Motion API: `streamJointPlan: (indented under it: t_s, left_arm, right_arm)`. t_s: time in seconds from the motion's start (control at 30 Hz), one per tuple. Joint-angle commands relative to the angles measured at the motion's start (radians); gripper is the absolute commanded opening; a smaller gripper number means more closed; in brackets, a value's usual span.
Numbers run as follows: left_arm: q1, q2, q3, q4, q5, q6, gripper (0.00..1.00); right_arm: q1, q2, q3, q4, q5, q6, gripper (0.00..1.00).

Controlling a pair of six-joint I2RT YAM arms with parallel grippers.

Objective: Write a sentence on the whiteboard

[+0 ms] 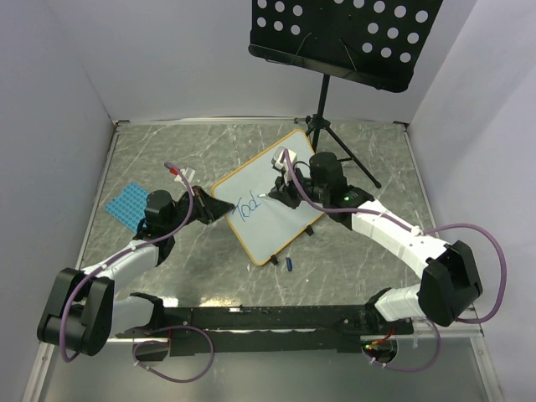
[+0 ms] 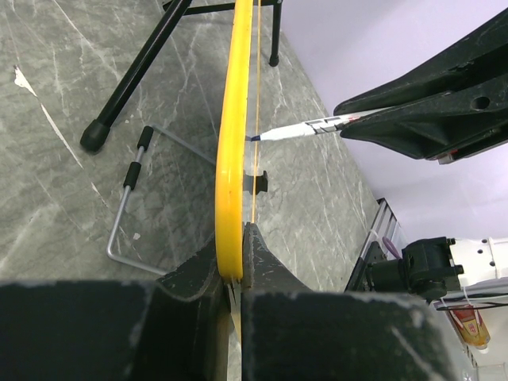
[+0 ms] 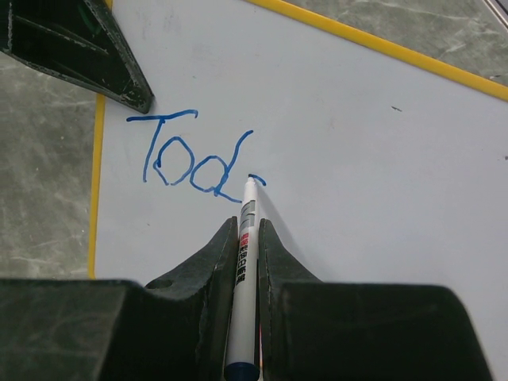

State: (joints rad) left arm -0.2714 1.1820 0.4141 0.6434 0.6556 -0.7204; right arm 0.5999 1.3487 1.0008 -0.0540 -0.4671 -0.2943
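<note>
Grey marbled table (image 1: 368, 142) fills the scene, and at its far side we see a black perforated music stand (image 1: 335, 33) on tripod legs. Near the middle lies the whiteboard (image 1: 272, 228), white with a thin yellow frame, turned at an angle so that one corner points left. It does not lie flat but is raised. At that left corner the left gripper (image 2: 238, 234) has its jaws closed tight on the yellow frame. From the right, the right gripper (image 3: 247, 226) reaches over the board, jaws clamped on a white marker (image 3: 248, 198) whose tip touches the white surface. On the left of the table, well apart from the board, sits a blue studded mat (image 1: 127, 203). The sentence (image 3: 198, 159) reads only "Tod" in blue, with a short stroke begun just beside the tip. A small blue piece (image 1: 289, 264) lies just beside the board's near edge.
</note>
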Motion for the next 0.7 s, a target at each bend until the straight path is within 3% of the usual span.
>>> streamJointPlan:
  t_s: [0.0,0.67]
  left_arm:
    - [-0.02,0.004,-0.011,-0.045,0.082,0.081,0.01]
    - [-0.02,-0.002,-0.014,-0.044,0.085,0.084,0.01]
  right_arm:
    - [0.009,0.03,0.042,-0.032,-0.039,-0.039,0.0]
    - [-0.035,-0.002,0.018,-0.069,0.001,-0.054,0.0]
